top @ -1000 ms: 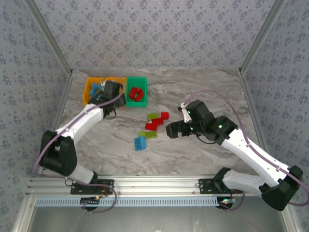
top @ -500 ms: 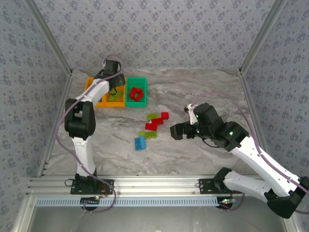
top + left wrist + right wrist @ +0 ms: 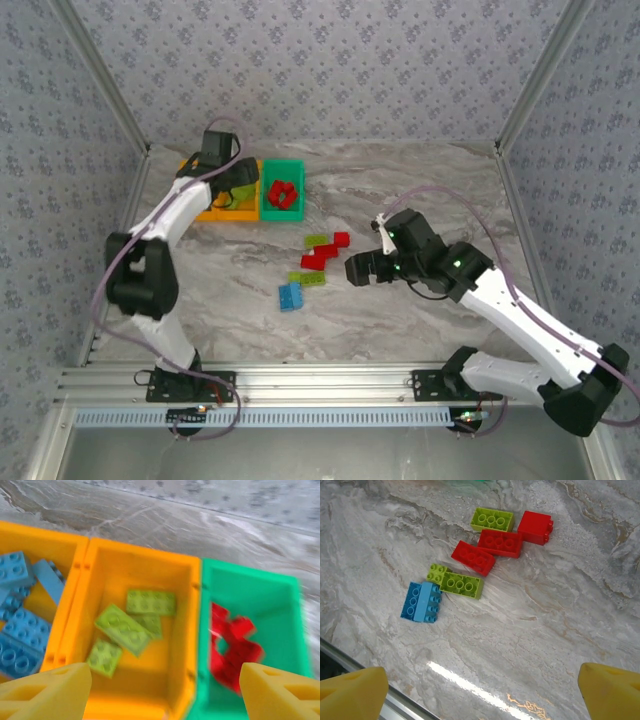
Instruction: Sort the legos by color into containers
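**Over the bins, left pincer released; right pincer spread above loose bricks**

Beneath the left pincer (image 3: pixel 162 695) sit three joined bins. Its yellow fingertips (image 3: pixel 45 692) stand wide apart with nothing between them, so it is released and empty. Straight ahead of the gap is the middle orange bin (image 3: pixel 167 650), which holds several lime bricks (image 3: pixel 122 628) lying flat and partly overlapping. On the left finger's side is the outer orange bin (image 3: pixel 75 547), with blue bricks (image 3: pixel 20 630) piled in it. On the right finger's side is the green bin (image 3: pixel 265 592), which holds a blurred heap of red bricks (image 3: pixel 232 647).

The right pincer (image 3: pixel 481 692) is released too, its tips far apart. It hovers above the bench (image 3: pixel 555 620) and touches nothing. Ahead of it and toward its left lies a cluster of loose bricks:
- Nearest is a blue pair (image 3: pixel 421 602), side by side and touching.
- Just beyond is a long lime brick (image 3: pixel 461 585), with a small lime brick (image 3: pixel 438 572) against its corner.
- Farther on are a near red brick (image 3: pixel 473 557) and a far red brick (image 3: pixel 500 543), which touch each other.
- A square red brick (image 3: pixel 535 527) lies beside the far red one.
- Farthest from the pincer is a top lime brick (image 3: pixel 491 519).
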`<state>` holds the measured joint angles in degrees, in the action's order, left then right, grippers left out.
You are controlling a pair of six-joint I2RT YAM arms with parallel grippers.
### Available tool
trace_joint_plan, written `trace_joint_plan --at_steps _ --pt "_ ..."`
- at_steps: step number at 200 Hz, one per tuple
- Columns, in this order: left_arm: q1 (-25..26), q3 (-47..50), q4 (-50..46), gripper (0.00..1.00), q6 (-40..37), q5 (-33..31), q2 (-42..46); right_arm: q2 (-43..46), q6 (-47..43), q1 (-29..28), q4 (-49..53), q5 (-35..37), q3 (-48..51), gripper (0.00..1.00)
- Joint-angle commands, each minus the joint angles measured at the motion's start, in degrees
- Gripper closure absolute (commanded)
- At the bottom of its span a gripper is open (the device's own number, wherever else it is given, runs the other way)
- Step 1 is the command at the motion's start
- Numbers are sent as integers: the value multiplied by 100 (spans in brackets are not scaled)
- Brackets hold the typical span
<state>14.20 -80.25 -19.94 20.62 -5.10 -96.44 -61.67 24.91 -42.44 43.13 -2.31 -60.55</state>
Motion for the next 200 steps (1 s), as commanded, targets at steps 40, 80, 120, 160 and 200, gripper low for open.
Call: trace_joint_plan --at_steps 40,80,120,160,200 --pt "1636 1715 -88 21 -2220 741 3577 -1218 933 1 -1183 443 83 0" --pt "1788 2626 -1208 20 -4331 2367 5032 -2696 868 1 -1780 626 -413 0" --pt "1794 3600 -1706 1 -5786 3827 5549 -4125 627 -1 -1904 549 -1365 0" --pt "1789 3816 -2025 1 -6460 4290 5254 -4997 872 -39 -1657 1061 -1972 0" --pt "1796 3856 -1973 1 -6523 4615 4995 -5480 932 94 -1601 875 -2213 3"
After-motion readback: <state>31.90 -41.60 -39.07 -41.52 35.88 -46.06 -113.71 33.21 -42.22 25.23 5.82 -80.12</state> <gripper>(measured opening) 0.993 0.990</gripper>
